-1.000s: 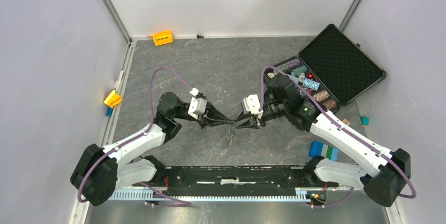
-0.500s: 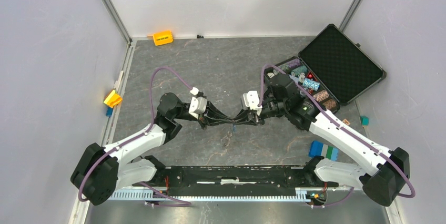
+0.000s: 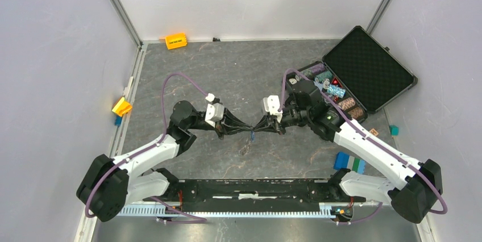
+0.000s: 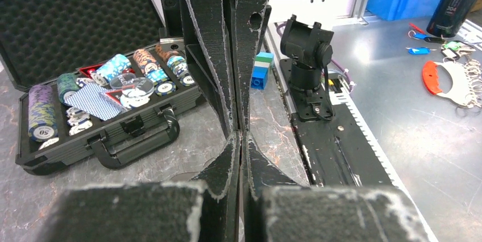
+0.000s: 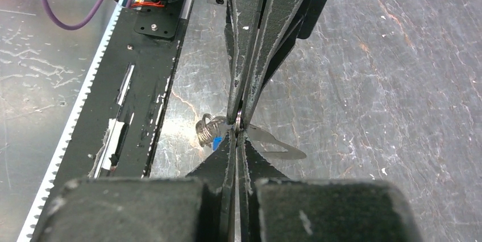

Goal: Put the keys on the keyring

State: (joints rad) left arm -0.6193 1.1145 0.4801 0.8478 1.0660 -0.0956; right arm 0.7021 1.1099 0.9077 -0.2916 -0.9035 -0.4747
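Note:
My left gripper (image 3: 248, 129) and right gripper (image 3: 257, 130) meet tip to tip above the middle of the table, both shut. In the right wrist view a coiled metal keyring (image 5: 208, 130) with a small blue tag (image 5: 216, 144) sticks out left of the meeting tips. A flat grey key blade (image 5: 274, 143) sticks out to the right of my right gripper (image 5: 239, 135). A thin metal edge is pinched between the left gripper's fingertips (image 5: 235, 118). The left wrist view shows my shut left gripper (image 4: 241, 135); the keys are hidden there.
An open black case of poker chips (image 3: 364, 71) lies at the right, also in the left wrist view (image 4: 102, 100). An orange block (image 3: 175, 41), a yellow block (image 3: 121, 106), a blue-green block (image 3: 349, 162) and a teal cube (image 3: 394, 130) lie around. A small dark thing (image 3: 245, 150) lies below the grippers.
Both gripper tips have stayed in about the same place, still pressed together. The right wrist has swung a little towards the case.

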